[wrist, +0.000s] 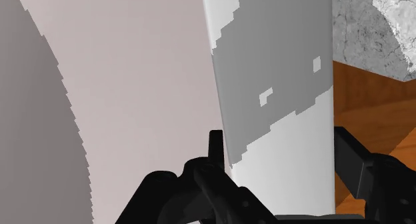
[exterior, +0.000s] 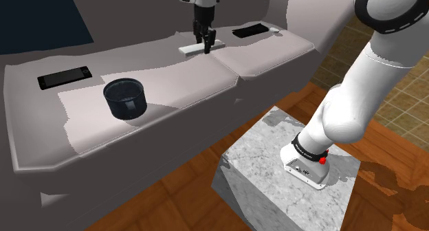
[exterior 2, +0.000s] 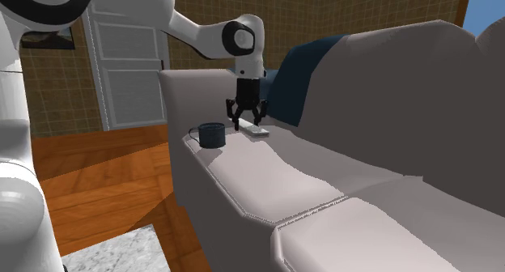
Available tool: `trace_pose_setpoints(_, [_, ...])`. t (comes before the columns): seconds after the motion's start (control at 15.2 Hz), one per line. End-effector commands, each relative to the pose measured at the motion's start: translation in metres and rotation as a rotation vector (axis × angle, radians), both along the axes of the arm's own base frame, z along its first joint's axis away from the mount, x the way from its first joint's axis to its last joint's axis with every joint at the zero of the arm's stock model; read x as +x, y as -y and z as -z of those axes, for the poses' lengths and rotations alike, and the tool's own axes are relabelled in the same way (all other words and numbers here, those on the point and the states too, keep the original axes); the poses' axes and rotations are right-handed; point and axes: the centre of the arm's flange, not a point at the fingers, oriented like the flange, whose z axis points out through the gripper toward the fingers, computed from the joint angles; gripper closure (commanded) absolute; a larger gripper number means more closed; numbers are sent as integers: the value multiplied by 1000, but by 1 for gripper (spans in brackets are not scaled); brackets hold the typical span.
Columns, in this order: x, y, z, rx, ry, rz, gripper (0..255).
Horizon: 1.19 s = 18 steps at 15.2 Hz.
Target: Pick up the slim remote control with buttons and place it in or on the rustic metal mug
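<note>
**A:** What's on the sofa (exterior: 172,82), counted?

**B:** Five loose things. There's one white remote (exterior: 192,50), one dark mug (exterior: 125,99), two flat black slabs and one small pale object. One slab (exterior: 64,77) lies behind the mug and the other (exterior: 249,30) is on the far seat cushion. There are two seat cushions, plus one blue cushion (exterior 2: 303,68) against the backrest. There's also one arm (exterior: 350,92) and one mottled grey stand (exterior: 275,168).

**A:** Where's the remote?

**B:** It lies flat on the seat near the seam between the two cushions, well apart from the mug. The mug stands upright towards the shoulder view's left.

**A:** And the end effector (exterior: 205,44)?

**B:** It's down over the remote with its fingers (wrist: 215,149) spread, one on each long side of it. Each sits just beside an edge. I can't tell whether either one actually touches.

**A:** What's hard to see?

**B:** From the shoulder, the end effector covers part of the remote. In the wrist view the remote runs off the frame, and the shadow on it has a couple of small pale gaps. I can't tell whether the black slabs are phones or more remotes. The arm's upper part is cut off by the frame.
</note>
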Motion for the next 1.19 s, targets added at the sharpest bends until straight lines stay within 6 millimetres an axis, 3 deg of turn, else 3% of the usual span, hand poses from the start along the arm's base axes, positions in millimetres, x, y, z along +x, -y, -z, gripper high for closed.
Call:
trace_pose_setpoints(0.0, [0,0,-7,0,0,0,255])
trace_pose_setpoints(1.12, [6,-224,-6,0,0,0,255])
